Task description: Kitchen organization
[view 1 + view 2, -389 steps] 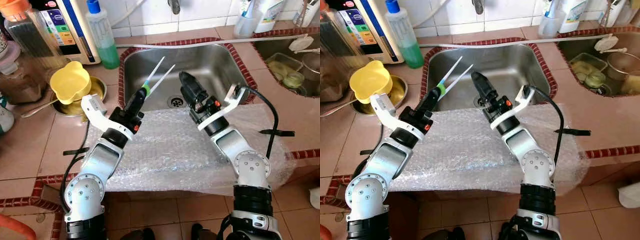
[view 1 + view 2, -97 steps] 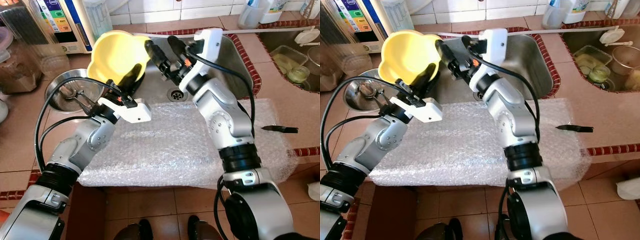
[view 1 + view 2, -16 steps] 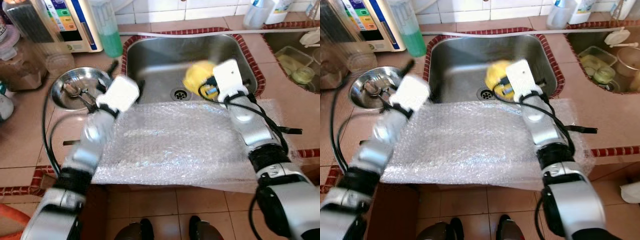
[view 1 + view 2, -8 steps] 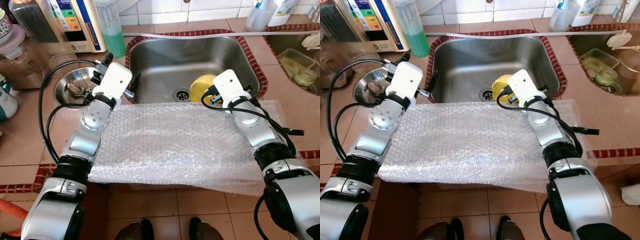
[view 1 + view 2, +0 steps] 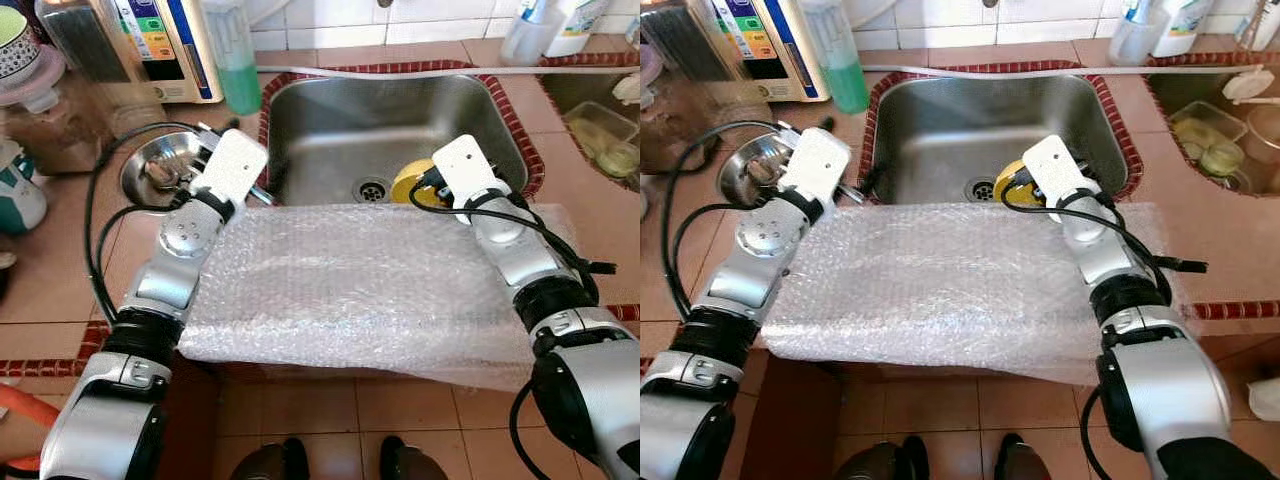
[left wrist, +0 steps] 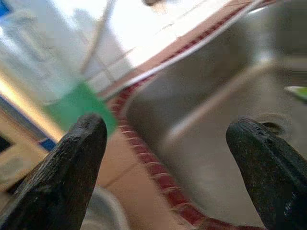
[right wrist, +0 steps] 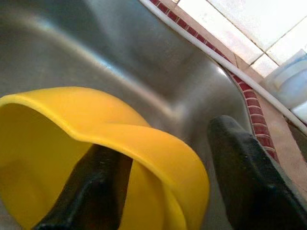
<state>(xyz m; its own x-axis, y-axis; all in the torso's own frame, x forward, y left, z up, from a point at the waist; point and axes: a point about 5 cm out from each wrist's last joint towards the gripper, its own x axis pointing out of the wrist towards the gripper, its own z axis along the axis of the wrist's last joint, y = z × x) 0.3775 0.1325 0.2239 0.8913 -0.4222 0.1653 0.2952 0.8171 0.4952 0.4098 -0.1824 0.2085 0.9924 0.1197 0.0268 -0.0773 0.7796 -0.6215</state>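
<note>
At nine o'clock on the tiled counter, a cup (image 5: pixel 17 42) is stacked on jars beside a white appliance (image 5: pixel 150 45) and a bottle of green liquid (image 5: pixel 232 62), all set toward eleven o'clock against the wall. A steel bowl (image 5: pixel 160 172) is seen just left of the sink (image 5: pixel 330 130), with small metal items inside it. The left gripper (image 6: pixel 170 167) is held over the sink's left rim, between the steel bowl and the basin, its fingers (image 6: pixel 64 175) spread wide with nothing between them; the bottle of green liquid and the sink are framed between them in the left wrist view. A sheet of bubble wrap (image 5: pixel 350 285) is spread across the counter's front edge at six o'clock, under both forearms. Toward one o'clock from the wrap's centre, the yellow bowl (image 5: pixel 412 186) is found in the sink, next to the drain (image 5: pixel 371 188). The right gripper (image 7: pixel 168 167) is placed at the yellow bowl's rim, one finger inside the bowl and one outside; whether the rim is actually pinched cannot be told. At two o'clock, containers (image 5: pixel 1205 145) are seen in a second basin, and bottles (image 5: pixel 1160 25) stand by the wall.
</note>
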